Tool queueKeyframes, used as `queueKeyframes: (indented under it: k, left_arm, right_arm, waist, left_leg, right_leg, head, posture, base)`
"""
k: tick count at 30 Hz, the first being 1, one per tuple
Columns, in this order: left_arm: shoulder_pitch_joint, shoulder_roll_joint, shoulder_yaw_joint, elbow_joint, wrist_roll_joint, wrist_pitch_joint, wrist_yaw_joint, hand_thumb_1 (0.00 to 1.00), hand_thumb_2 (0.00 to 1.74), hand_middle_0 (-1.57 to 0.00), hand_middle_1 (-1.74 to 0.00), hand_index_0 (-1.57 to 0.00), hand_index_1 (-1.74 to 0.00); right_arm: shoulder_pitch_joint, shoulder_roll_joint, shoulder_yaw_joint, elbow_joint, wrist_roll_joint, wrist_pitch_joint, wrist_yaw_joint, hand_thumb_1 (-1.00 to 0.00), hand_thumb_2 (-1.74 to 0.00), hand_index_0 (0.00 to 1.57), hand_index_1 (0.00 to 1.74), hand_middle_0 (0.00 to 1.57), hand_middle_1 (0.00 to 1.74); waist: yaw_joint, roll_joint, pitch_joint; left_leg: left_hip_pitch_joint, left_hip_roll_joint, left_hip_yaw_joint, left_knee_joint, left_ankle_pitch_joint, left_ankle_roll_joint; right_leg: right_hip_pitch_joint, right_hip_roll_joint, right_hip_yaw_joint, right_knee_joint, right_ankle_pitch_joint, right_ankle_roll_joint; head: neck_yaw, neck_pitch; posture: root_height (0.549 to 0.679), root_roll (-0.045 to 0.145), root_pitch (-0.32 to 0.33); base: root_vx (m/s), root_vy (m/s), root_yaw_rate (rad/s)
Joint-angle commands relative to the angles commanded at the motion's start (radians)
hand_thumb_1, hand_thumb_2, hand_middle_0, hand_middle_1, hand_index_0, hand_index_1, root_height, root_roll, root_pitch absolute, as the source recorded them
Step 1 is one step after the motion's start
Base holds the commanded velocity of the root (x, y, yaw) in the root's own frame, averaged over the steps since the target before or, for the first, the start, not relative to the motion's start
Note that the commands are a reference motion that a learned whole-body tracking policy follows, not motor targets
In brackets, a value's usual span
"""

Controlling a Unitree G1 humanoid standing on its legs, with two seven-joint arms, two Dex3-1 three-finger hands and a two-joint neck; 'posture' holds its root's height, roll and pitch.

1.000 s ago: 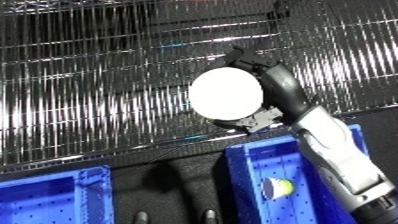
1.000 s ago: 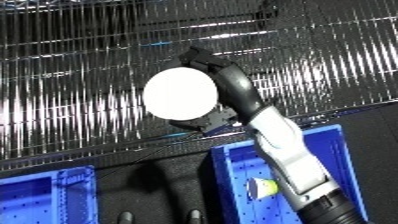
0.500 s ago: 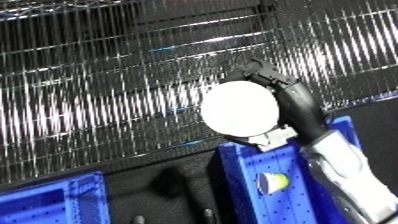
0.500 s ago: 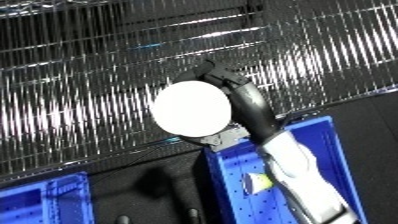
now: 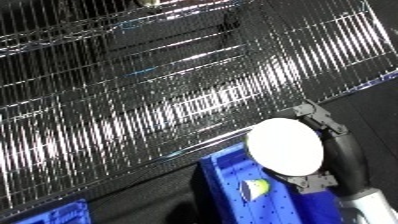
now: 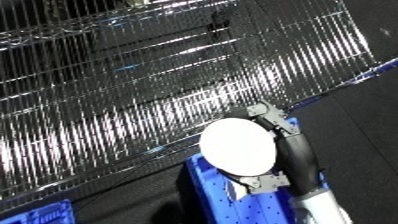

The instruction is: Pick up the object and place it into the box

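Observation:
My right hand (image 5: 339, 150) is shut on a white round disc-shaped object (image 5: 284, 146), its black fingers curled round the disc's edges from behind. The disc hangs above the rear part of a blue perforated bin (image 5: 229, 181). A small yellow-green cup (image 5: 257, 187) lies inside that bin, just below the disc. The same disc (image 6: 236, 146) and hand (image 6: 298, 152) show in the right eye view over the bin (image 6: 206, 194). My left hand is out of sight.
A chrome wire shelf (image 5: 142, 95) fills the upper part of the view, tilted across it. A corner of a second blue bin (image 5: 53, 215) shows at the lower left. Dark floor lies at the right.
The camera has tilted and shifted, so the shelf now slants. My right hand with the disc has come down and to the right, lower over the blue bin.

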State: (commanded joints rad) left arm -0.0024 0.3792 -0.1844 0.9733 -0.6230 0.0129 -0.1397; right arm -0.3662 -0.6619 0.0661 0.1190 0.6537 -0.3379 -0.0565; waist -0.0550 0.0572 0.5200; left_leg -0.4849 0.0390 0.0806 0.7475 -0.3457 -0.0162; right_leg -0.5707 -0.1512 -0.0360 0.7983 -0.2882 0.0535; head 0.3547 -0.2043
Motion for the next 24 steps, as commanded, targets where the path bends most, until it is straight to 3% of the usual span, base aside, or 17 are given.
queueKeyframes:
  k: [5,8,13,18,24]
  left_arm:
    - [0.002,-0.002,0.014,0.019,0.010,0.000,-0.006,0.00,0.00,0.00,0.00,0.00,0.00]
    - [0.001,-0.009,0.013,0.044,0.014,-0.014,-0.016,0.00,0.00,0.00,0.00,0.00,0.00]
    - [-0.006,-0.017,0.003,0.061,0.015,-0.025,-0.031,0.00,0.00,0.00,0.00,0.00,0.00]
    - [-0.008,-0.021,-0.015,0.076,0.011,-0.029,-0.047,0.00,0.00,0.00,0.00,0.00,0.00]
    - [-0.006,-0.028,-0.030,0.090,0.011,-0.034,-0.067,0.00,0.00,0.00,0.00,0.00,0.00]
  right_arm:
    - [0.075,0.031,-0.023,0.036,0.019,-0.025,-0.002,-0.95,-1.65,1.49,1.65,1.49,1.65]
    - [0.115,0.044,-0.041,0.115,0.090,-0.048,0.022,-0.95,-1.65,1.49,1.65,1.49,1.65]
    - [0.144,0.049,-0.072,0.264,0.198,-0.075,0.080,-0.70,-1.22,1.10,1.22,1.10,1.22]
    - [0.138,0.036,-0.089,0.416,0.226,-0.078,0.088,-0.45,-0.78,0.71,0.78,0.71,0.78]
    - [0.124,0.024,-0.094,0.553,0.250,-0.080,0.105,-0.15,-0.26,0.24,0.26,0.24,0.26]
  waist:
    - [-0.017,-0.005,0.000]
    - [-0.029,-0.003,0.000]
    - [-0.040,0.014,0.000]
    - [-0.044,0.041,0.000]
    - [-0.045,0.066,-0.003]
  left_leg:
    - [0.037,0.001,0.008,-0.021,0.000,-0.0008]
    - [0.078,0.001,0.012,-0.050,0.009,-0.0037]
    - [0.123,-0.002,0.017,-0.091,0.031,-0.0127]
    - [0.157,-0.010,0.019,-0.121,0.053,-0.0221]
    - [0.184,-0.021,0.019,-0.148,0.069,-0.0293]
  right_leg:
    - [0.036,0.0053,0.002,-0.035,0.010,0.0040]
    - [0.072,0.0085,0.005,-0.067,0.017,0.0067]
    - [0.110,0.0044,0.011,-0.109,0.025,0.0087]
    - [0.138,-0.0023,0.015,-0.137,0.028,0.0068]
    - [0.158,-0.0091,0.018,-0.156,0.029,0.0039]
  head:
    - [0.029,-0.029]
    - [0.062,-0.054]
    - [0.122,-0.087]
    - [0.189,-0.114]
    - [0.238,-0.142]
  posture:
    - [0.638,0.069,0.071]
    - [0.642,0.070,0.056]
    - [0.646,0.077,0.042]
    - [0.649,0.086,0.030]
    - [0.652,0.096,0.021]
  base:
    - [-0.001,-0.032,-0.107]
    - [0.006,-0.023,-0.118]
    - [0.009,-0.009,-0.078]
    - [0.020,0.015,-0.023]
    - [0.022,0.019,0.002]
